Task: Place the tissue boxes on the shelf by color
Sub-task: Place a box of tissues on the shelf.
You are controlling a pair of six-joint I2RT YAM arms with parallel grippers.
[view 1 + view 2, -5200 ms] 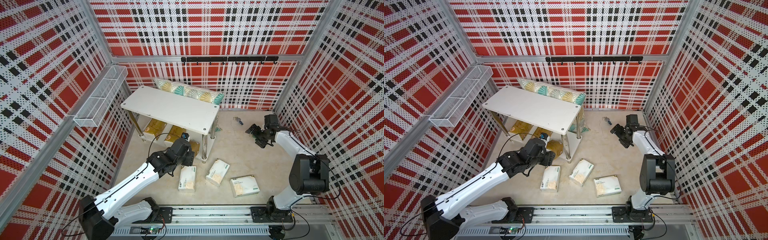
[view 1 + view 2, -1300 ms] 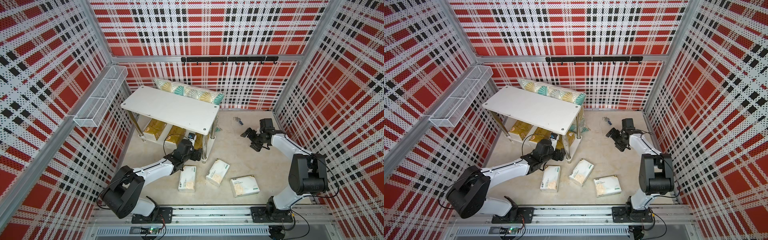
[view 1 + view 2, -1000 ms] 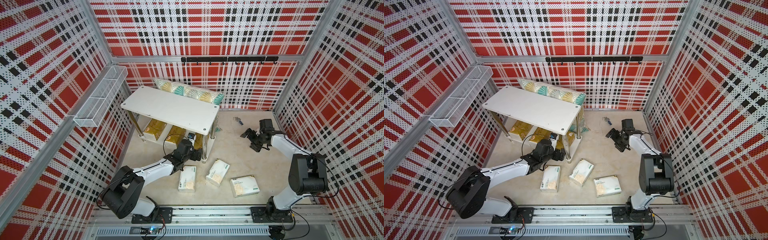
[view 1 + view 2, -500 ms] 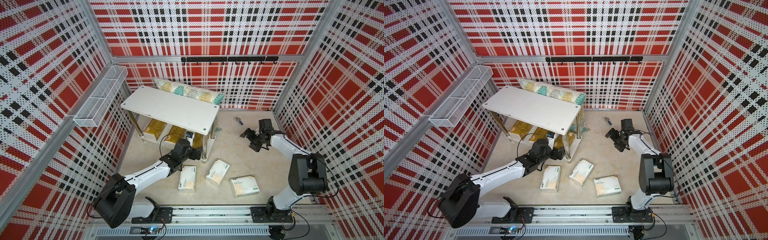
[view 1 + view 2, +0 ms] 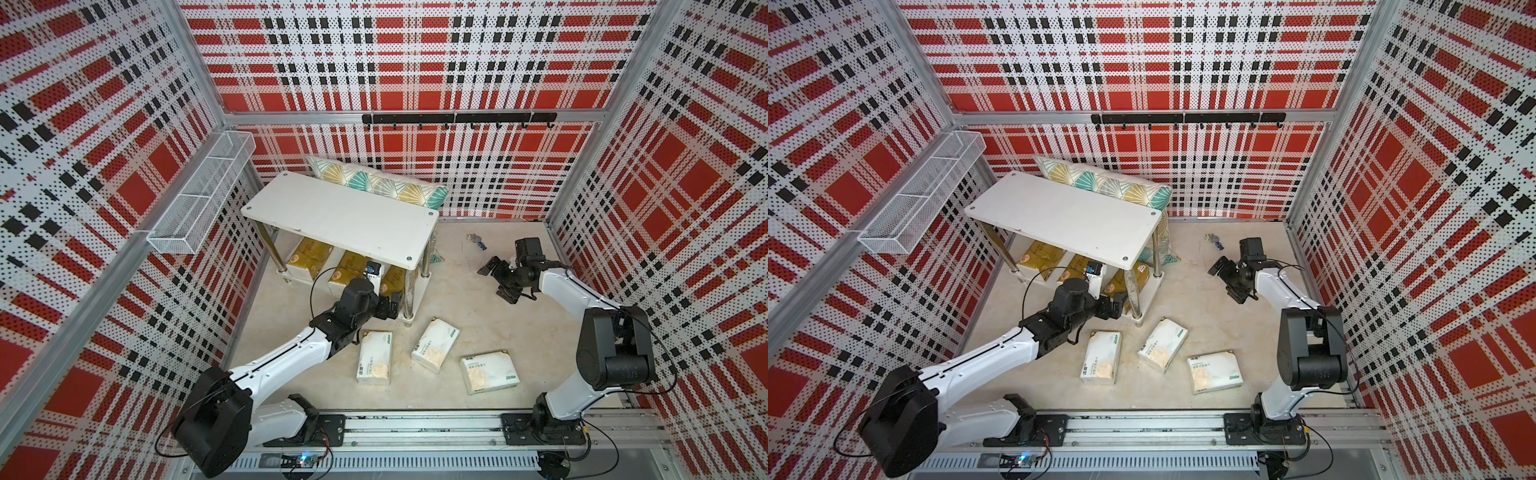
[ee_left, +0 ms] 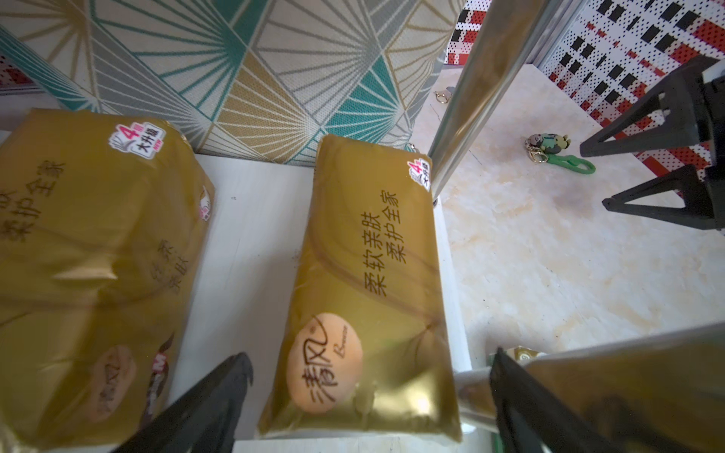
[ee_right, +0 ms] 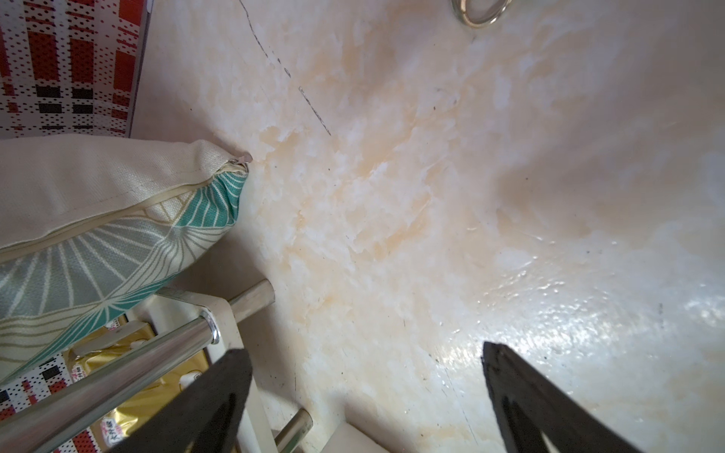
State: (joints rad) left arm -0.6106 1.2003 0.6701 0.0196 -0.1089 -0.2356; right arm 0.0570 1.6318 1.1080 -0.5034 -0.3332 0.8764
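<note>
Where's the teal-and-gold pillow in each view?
Top view: pillow behind the shelf, upper middle.
Top view: pillow likewise behind the shelf.
Left wrist: background, beyond the gold packs.
Right wrist: zipped corner showing.
Shared landmark: chrome legs.

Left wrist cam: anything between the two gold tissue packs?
Nothing: a bare strip of the white shelf's lower board separates the shiny gold tissue pack beside the chrome tube leg from the creased gold tissue pack. Left wrist view shows it.
</note>
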